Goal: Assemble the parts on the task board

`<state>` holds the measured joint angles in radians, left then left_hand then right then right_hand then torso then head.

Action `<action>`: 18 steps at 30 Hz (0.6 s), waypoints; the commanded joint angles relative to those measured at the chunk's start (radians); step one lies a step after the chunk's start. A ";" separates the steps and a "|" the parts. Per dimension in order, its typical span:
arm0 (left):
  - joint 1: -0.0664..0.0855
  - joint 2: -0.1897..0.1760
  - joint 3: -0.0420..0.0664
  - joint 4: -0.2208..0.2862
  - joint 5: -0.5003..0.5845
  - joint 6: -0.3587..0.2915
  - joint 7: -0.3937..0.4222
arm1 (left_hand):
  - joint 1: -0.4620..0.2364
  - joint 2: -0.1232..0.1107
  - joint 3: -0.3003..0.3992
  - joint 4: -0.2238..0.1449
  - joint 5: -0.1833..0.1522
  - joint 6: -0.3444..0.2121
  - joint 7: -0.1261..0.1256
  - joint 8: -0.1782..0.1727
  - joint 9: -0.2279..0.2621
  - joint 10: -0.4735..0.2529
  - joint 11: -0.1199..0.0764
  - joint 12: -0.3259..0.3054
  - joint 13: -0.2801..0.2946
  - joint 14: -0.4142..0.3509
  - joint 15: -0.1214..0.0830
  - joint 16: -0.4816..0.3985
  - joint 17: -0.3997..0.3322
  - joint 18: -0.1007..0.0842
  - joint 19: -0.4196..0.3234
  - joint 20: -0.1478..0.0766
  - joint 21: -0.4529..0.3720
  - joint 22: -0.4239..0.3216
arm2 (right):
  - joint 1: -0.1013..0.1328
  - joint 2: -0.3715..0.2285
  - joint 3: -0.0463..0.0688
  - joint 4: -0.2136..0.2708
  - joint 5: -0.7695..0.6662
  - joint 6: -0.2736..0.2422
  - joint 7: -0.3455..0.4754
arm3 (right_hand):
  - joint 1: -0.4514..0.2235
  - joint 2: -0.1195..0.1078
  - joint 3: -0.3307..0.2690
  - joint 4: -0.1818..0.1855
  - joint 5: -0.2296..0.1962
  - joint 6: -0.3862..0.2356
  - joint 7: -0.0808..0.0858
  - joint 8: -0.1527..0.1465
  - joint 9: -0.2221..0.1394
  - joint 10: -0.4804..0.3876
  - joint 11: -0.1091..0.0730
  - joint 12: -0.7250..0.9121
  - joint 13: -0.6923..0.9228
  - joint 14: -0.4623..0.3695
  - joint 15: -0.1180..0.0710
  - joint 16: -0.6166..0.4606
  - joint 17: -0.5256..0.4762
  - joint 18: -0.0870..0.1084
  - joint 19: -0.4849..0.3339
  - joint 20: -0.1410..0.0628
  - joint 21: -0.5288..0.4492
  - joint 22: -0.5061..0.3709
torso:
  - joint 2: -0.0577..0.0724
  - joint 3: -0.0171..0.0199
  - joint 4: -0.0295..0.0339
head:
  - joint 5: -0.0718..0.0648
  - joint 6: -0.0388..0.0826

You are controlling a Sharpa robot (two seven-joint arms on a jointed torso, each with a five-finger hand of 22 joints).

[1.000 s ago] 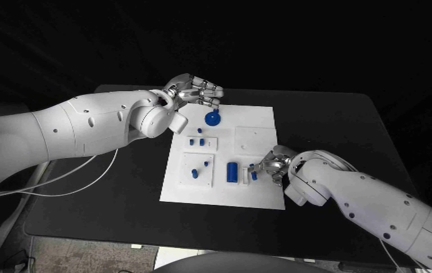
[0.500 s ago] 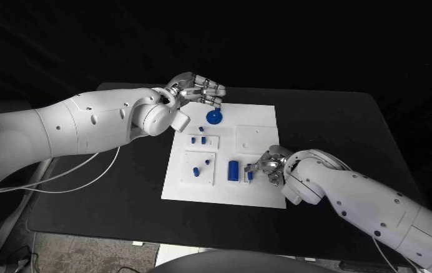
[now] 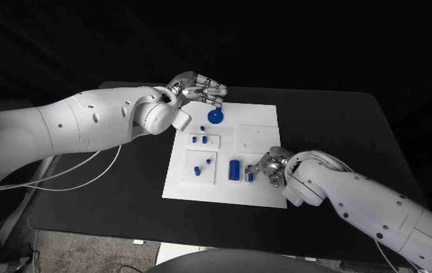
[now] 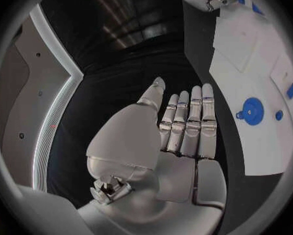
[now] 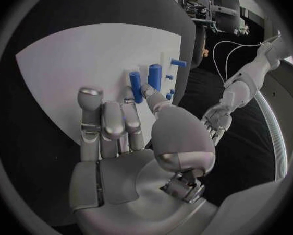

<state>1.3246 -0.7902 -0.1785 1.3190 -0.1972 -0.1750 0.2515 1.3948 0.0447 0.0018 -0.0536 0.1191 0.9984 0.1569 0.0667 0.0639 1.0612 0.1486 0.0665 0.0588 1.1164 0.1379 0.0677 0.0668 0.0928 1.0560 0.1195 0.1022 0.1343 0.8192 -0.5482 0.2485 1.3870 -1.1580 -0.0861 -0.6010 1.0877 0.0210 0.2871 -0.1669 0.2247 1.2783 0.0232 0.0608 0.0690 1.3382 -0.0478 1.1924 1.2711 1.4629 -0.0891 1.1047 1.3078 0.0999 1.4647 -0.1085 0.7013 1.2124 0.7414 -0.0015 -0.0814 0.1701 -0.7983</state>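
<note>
Blue gear-like disc (image 3: 215, 117): lies flat at far left of the white task board (image 3: 256, 118). Left hand (image 3: 198, 89), fingers extended, holding nothing, has stayed still beyond it. Right hand (image 3: 270, 167) has shifted left with the small blue peg (image 5: 136, 86) in its grasp, onto the small white block.

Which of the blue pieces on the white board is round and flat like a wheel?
The blue disc at the board's far end, just below the left hand. The other blue pieces are small pegs or a cylinder.

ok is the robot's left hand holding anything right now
No, open. The left hand has flat, straight fingers with nothing in them, beside the task board.
</note>
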 commanded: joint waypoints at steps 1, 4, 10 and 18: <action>0.004 0.001 0.001 0.003 -0.003 0.008 -0.002 | -0.001 -0.007 -0.001 0.007 -0.004 -0.008 -0.001 -0.002 -0.001 -0.005 0.001 -0.003 -0.001 -0.004 -0.001 -0.006 0.000 -0.001 0.008 0.001 0.006 -0.002 | -0.003 0.001 -0.001 0.005 0.002 0.023 0.006 | 0.000 0.007 0.001 0.004 0.005 0.004 0.001 0.003 0.002 0.008 0.000 0.003 0.001 0.019 -0.006 -0.001 0.063 -0.013 0.050 -0.008 0.001 -0.001 | 0.000 0.0002 -0.0001 | -0.001 0.001; 0.004 0.001 0.001 0.002 -0.004 0.008 -0.003 | -0.001 -0.007 -0.001 0.007 -0.004 -0.008 -0.001 -0.002 -0.001 -0.005 0.001 -0.003 -0.001 -0.004 -0.001 -0.006 0.000 -0.001 0.008 0.001 0.006 -0.002 | -0.004 0.002 -0.001 0.005 0.002 0.022 0.006 | 0.000 0.007 0.001 0.004 0.005 0.004 0.001 0.003 0.002 0.008 0.000 0.003 0.001 0.019 -0.006 -0.001 0.063 -0.013 0.050 -0.008 0.001 -0.001 | 0.000 -0.0003 -0.0006 | 0.000 0.002; 0.004 0.006 0.001 -0.003 -0.006 0.010 -0.002 | -0.001 -0.007 -0.001 0.008 -0.004 -0.009 -0.001 -0.002 -0.001 -0.005 0.001 -0.003 -0.001 -0.004 -0.001 -0.006 0.000 -0.001 0.007 0.001 0.006 -0.003 | -0.004 0.003 -0.001 0.003 0.002 0.016 0.006 | -0.001 0.005 0.000 0.005 0.004 0.003 0.001 0.003 0.001 0.006 0.001 0.001 0.000 0.019 -0.006 -0.002 0.062 -0.012 0.050 -0.009 -0.001 -0.002 | 0.002 -0.0008 -0.0011 | -0.002 0.002; 0.004 0.011 0.001 -0.008 -0.007 0.012 -0.002 | -0.001 -0.007 -0.001 0.008 -0.004 -0.009 -0.001 -0.002 -0.001 -0.005 0.001 -0.003 -0.001 -0.004 -0.001 -0.006 0.000 -0.001 0.007 0.001 0.006 -0.003 | -0.004 0.005 -0.001 -0.001 0.002 0.007 0.011 | -0.015 -0.011 -0.074 0.032 0.017 0.002 0.001 0.003 0.001 0.002 0.001 -0.007 -0.005 0.018 -0.007 -0.002 0.064 -0.009 0.050 -0.009 -0.005 -0.002 | 0.001 -0.0002 0.0006 | -0.002 -0.001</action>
<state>1.3249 -0.7819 -0.1787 1.3103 -0.1997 -0.1744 0.2464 1.3948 0.0447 0.0002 -0.0520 0.1191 0.9984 0.1568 0.0667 0.0639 1.0612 0.1486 0.0665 0.0588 1.1164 0.1379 0.0677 0.0668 0.0928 1.0560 0.1195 0.1022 0.1325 0.8183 -0.5470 0.2493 1.3858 -1.1567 -0.0873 -0.6014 1.0873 0.0206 0.2283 -0.1391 0.2403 1.2778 0.0238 0.0640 0.0722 1.3381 -0.0475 1.1924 1.2668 1.4652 -0.0912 1.1047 1.3077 0.0997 1.4686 -0.1124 0.7013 1.2108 0.7428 -0.0021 -0.0819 0.1679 -0.7984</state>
